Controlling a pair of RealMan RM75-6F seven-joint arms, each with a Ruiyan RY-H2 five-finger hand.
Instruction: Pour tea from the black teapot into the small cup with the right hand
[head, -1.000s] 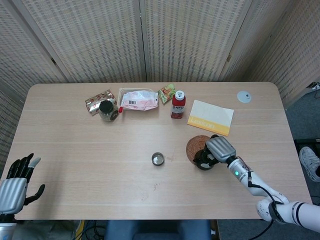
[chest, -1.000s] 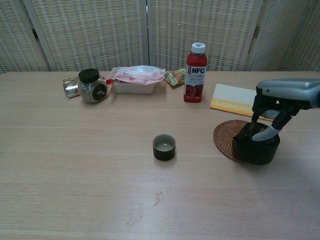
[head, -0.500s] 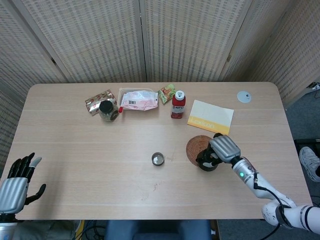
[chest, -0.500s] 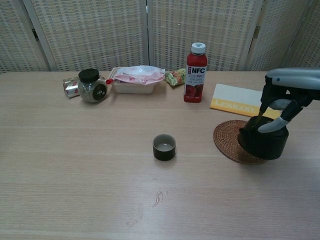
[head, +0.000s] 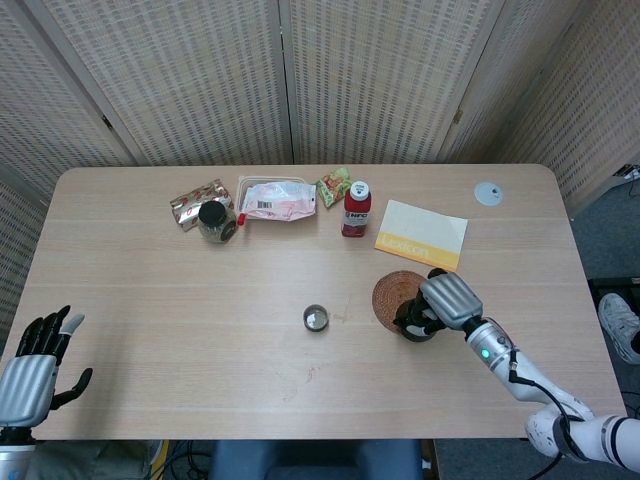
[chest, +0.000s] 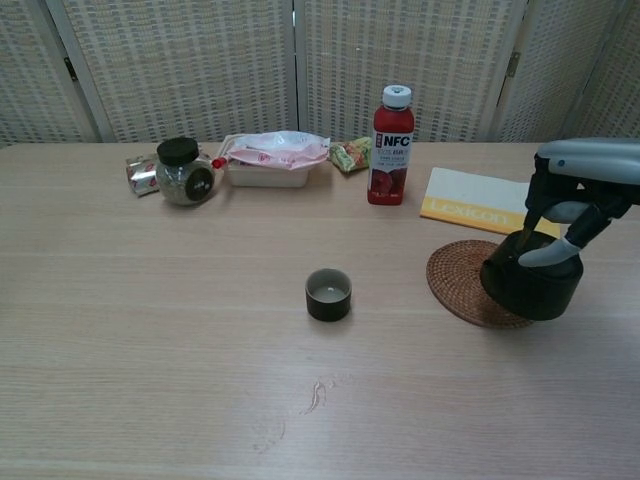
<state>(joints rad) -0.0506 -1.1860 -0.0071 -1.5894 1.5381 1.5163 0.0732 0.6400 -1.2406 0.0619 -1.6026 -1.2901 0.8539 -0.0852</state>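
Black teapot (chest: 531, 288) shifted right since 1.0 s ago, right hand (chest: 572, 205) gripping it.
Head view alone shows left hand (head: 35, 368), fingers spread, holding nothing.

On the desk (chest: 150, 330) stand one black teapot (chest: 531, 285), one small cup (chest: 328, 294), one woven coaster (chest: 462, 283), one red juice bottle (chest: 391, 146) with a white cap, and one glass jar (chest: 183, 171) with a black lid. There are also one plastic tray (chest: 271, 160) of wrapped food, two snack packets, one reddish (head: 194, 201) and one green (head: 333, 186), one yellow-edged booklet (head: 422, 234), and one small round disc (head: 488, 194). Two robot hands show, the left hand (head: 32, 371) and the right hand (head: 445, 300).
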